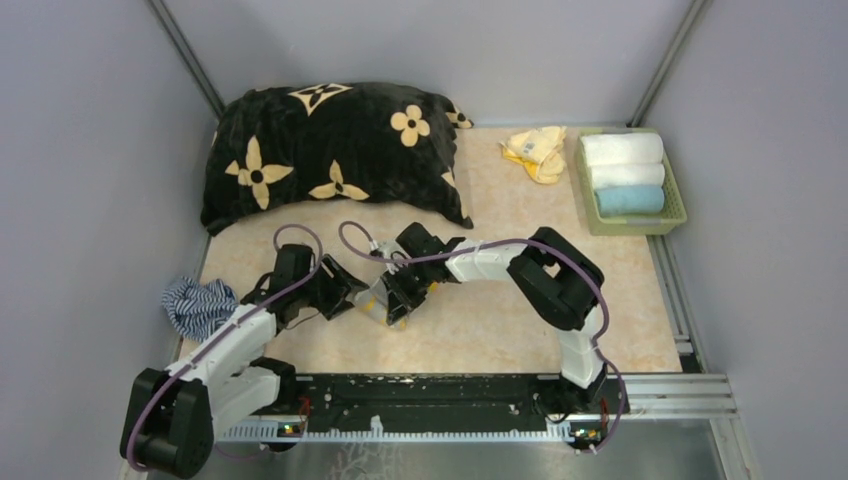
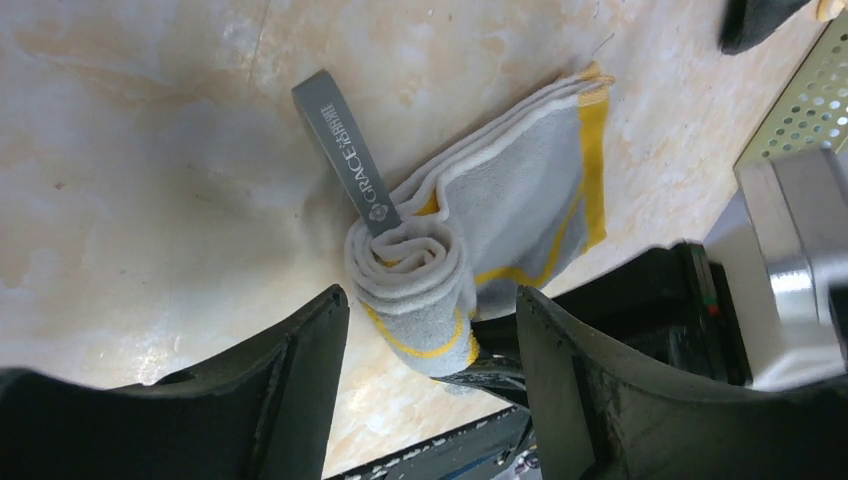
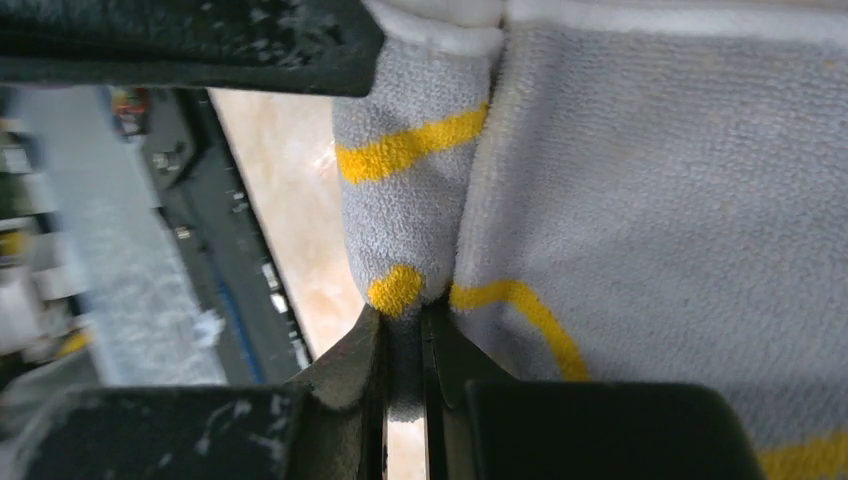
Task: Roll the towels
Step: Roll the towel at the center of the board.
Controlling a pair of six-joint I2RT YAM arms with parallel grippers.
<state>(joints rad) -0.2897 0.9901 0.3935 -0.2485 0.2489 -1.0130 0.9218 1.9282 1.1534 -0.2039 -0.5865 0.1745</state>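
- Target = grey-and-yellow towel (image 1: 383, 300), on the tabletop (image 1: 500, 330) at centre of top view, betw. the two arms.
- Left wrist view: approx. half rolled. The roll (image 2: 415, 280) sits mid-frame, and the flat part runs to upper right.
- Fingers of left gripper (image 2: 432, 300) are wide apart, one each side of the roll at frame bottom. They seem just off the cloth, not pressing.
- Fingers of right gripper (image 3: 403, 315) are nearly together, pinching a nub of the roll's end at bottom centre of right wrist view.
- Handling (my read): soft terry, light, no stiffness. Not slippery to grip, but layers can slide and the roll prob. slackens if released.
- Where to hold: across the roll's body or at its ends. Avoid the flat part and the grey hang loop (image 2: 345, 150) at upper left of the roll, as a pull there would likely unwind it.
- The yellow towel (image 1: 535, 152) lies crumpled and unrolled at upper right of top view, just left of green basket (image 1: 680, 200).
- Basket holds two white towels (image 1: 622, 150) and a light blue towel (image 1: 630, 200), all rolled.
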